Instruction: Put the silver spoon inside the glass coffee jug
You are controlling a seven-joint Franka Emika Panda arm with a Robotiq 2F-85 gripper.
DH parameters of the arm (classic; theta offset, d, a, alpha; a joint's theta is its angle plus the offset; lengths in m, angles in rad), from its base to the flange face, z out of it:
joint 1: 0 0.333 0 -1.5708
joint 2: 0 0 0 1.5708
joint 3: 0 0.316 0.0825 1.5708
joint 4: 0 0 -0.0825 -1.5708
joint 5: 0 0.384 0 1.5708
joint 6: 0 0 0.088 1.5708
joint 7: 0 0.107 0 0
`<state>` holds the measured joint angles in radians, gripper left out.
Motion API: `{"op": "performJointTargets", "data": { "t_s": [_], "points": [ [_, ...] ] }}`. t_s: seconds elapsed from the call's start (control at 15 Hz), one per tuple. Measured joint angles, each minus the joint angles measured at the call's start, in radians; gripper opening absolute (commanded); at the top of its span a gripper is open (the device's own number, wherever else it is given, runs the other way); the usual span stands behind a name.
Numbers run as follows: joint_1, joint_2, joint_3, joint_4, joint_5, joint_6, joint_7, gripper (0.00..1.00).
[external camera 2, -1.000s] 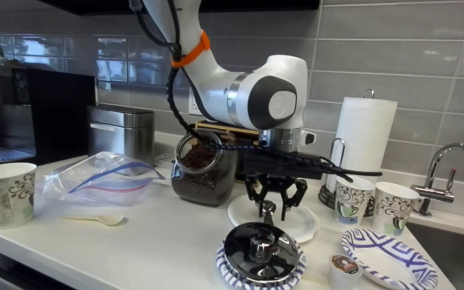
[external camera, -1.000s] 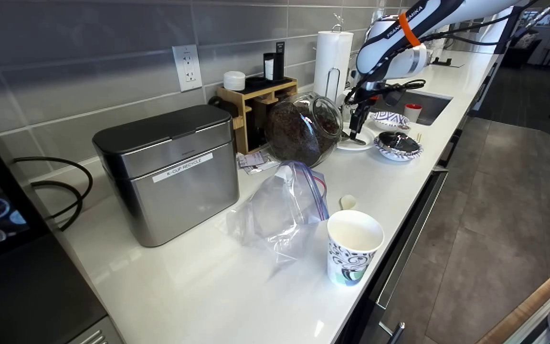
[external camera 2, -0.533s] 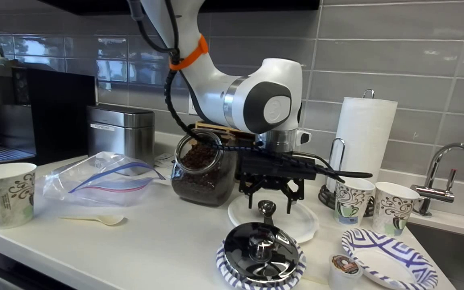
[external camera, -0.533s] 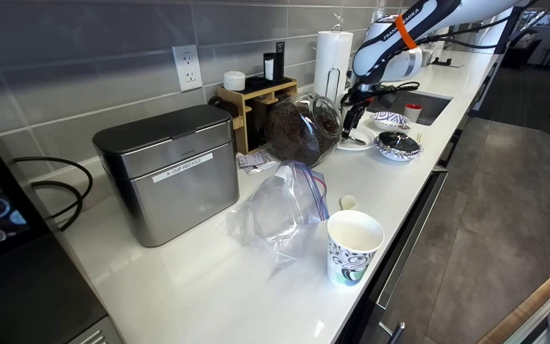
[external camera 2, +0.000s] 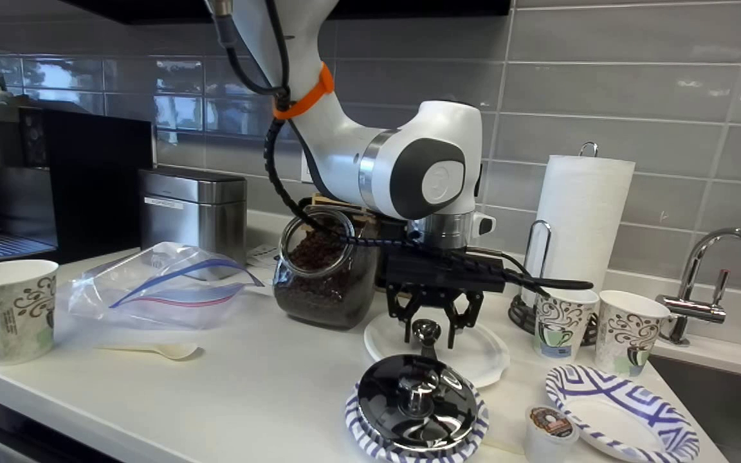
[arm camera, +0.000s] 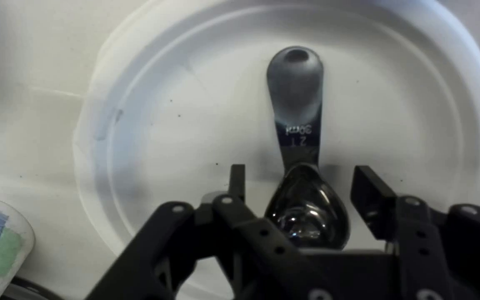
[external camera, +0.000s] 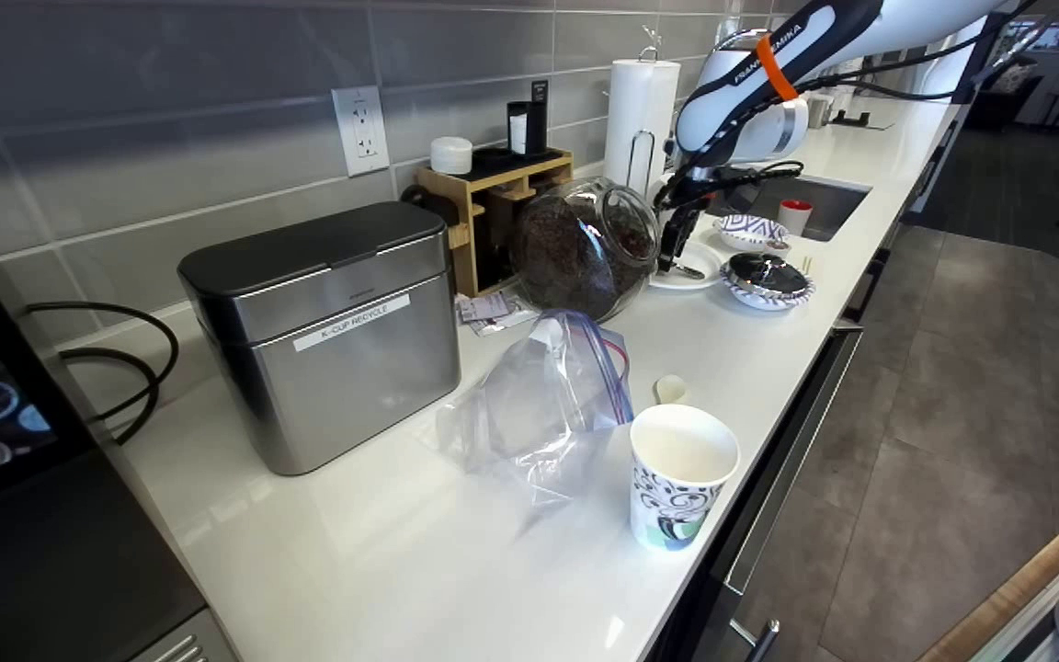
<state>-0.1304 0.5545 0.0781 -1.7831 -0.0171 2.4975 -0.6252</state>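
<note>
The silver spoon (arm camera: 296, 91) lies on a white plate (arm camera: 390, 104); the wrist view has its handle pointing up and its bowl low between my fingers. My gripper (arm camera: 300, 177) is part-way open around the spoon, with a gap on both sides of it. In an exterior view the gripper (external camera 2: 429, 335) hangs low over the plate, its fingertips level with the spoon's bowl (external camera 2: 426, 331). The glass coffee jug (external camera 2: 325, 296), holding dark brown coffee, rests tilted to the left of the plate in that view. Its wide mouth is uncovered. The jug (external camera: 575, 253) also shows in another exterior view.
A shiny lid (external camera 2: 417, 402) sits on a patterned bowl in front of the plate. Two paper cups (external camera 2: 557, 321) and a paper towel roll (external camera 2: 583, 218) stand to its right. A plastic bag (external camera 2: 158, 289), pale spoon (external camera 2: 174, 350) and another cup (external camera 2: 10, 312) are at left.
My gripper has moved slightly left and lower in an exterior view. Its jaws spread wide half a second ago and have since come partly together. The spoon looks about where it was.
</note>
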Motion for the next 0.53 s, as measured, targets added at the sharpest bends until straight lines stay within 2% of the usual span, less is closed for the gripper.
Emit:
{"op": "performJointTargets", "data": {
  "t_s": [0.07,0.13,0.2,0.27,0.33,0.4,0.47,0.53],
  "points": [
    [0.000,0.000,0.000,0.000,0.000,0.000,-0.001,0.42],
    [0.000,0.000,0.000,0.000,0.000,0.000,-0.003,0.38],
    [0.000,0.000,-0.001,0.000,-0.002,-0.001,-0.003,0.41],
    [0.000,0.001,-0.001,0.000,-0.003,-0.001,-0.003,0.33],
    [0.000,0.001,-0.001,0.000,-0.004,-0.003,-0.003,0.29],
    [0.000,0.001,-0.001,0.000,-0.005,-0.006,-0.003,0.38],
    [0.000,0.001,-0.001,0.001,-0.006,-0.011,-0.003,0.54],
    [0.000,0.001,-0.001,0.001,-0.006,-0.015,-0.003,0.59]
  ]
}}
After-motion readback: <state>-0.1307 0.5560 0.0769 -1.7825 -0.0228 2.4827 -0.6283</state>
